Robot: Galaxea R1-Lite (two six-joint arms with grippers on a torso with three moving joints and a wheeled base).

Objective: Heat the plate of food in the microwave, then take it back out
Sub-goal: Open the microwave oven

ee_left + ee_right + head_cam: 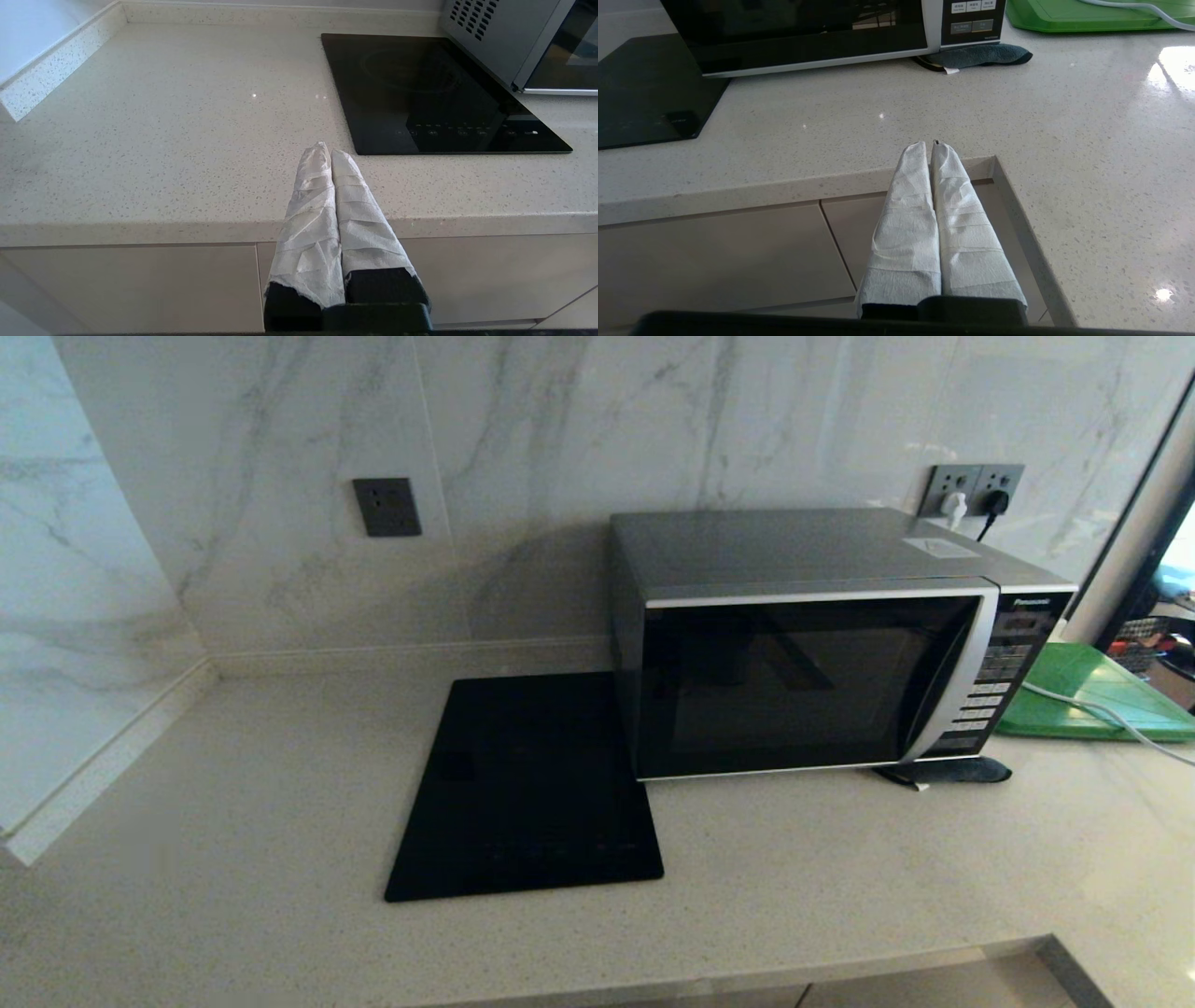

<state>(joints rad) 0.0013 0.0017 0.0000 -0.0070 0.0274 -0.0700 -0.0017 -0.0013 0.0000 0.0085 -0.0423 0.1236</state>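
Currently the left end effector (327,151) hangs before the desk (233,859) edge, left of the microwave (812,644), fingers together, empty. The microwave's door is closed; its stiff curved handle (948,681) looks the likeliest hold. The right end effector (930,147) mirrors it, likewise pressed together. No plate of food shows.

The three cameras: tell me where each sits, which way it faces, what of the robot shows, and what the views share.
Head view: from the robot's head, looking forward and down at the Panasonic microwave, black cooktop and green tray; no robot part shows.
Left wrist view: behind the shut left pincer, held off the counter's front edge, facing the cooktop.
Right wrist view: behind the shut right pincer, at the counter's edge, facing the microwave door and a dark cloth.
All three share microwave and cooktop.
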